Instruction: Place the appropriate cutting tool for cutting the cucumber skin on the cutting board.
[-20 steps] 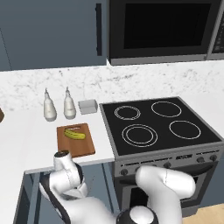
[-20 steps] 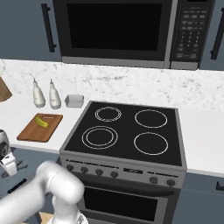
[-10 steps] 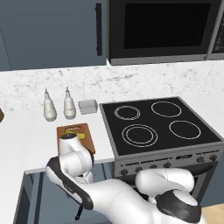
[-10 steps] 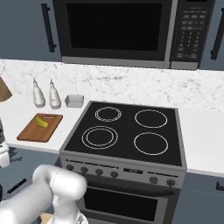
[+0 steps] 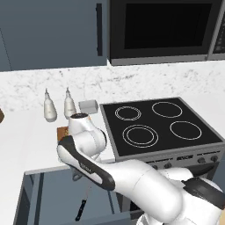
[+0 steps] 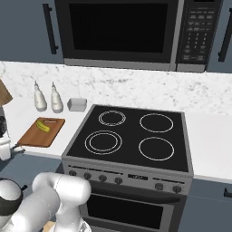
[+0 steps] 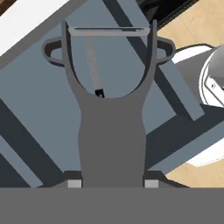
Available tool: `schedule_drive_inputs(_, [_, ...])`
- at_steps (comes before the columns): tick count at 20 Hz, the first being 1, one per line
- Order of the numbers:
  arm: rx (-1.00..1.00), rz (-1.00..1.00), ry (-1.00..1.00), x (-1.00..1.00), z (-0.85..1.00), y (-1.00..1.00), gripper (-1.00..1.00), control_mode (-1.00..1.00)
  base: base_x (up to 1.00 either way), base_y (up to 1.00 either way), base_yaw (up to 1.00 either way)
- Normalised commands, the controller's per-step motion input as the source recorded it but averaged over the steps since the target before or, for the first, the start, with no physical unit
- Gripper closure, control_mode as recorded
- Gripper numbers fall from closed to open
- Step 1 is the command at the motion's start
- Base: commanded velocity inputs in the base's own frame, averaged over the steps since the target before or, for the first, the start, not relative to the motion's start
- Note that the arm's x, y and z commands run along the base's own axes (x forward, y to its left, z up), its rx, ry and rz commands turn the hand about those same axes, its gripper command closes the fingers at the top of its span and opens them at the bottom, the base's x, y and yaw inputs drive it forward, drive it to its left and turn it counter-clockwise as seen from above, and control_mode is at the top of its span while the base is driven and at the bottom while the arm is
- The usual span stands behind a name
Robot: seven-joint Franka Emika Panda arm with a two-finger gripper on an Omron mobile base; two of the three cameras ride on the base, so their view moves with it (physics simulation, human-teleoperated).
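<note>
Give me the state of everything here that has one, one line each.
gripper: shut on the peeler
peeler: held over the open drawer
drawer: pulled open
knife: lying in the drawer
cucumber: lying on the cutting board
cutting board: flat on the counter, no tool on it
microwave: door shut

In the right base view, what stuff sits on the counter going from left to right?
Cutting board with the cucumber on it → two white bottles → small grey box → black stove top.
</note>
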Motion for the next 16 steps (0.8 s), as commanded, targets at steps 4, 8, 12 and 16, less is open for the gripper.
schedule_drive_inputs(4, [0.00,-0.10,-0.01,0.34,0.59,-0.07,1.00,-1.00,0.00,0.00,0.00])
schedule_drive_inputs(8, [0.00,-0.09,-0.01,0.45,0.49,-0.06,1.00,-1.00,0.00,0.00,0.00])
schedule_drive_inputs(12, [-0.01,-0.08,0.00,0.81,0.02,0.00,1.00,-1.00,0.00,0.00,0.00])
schedule_drive_inputs(16, [-0.05,-0.07,-0.01,0.59,-0.18,0.00,1.00,-1.00,0.00,0.00,0.00])
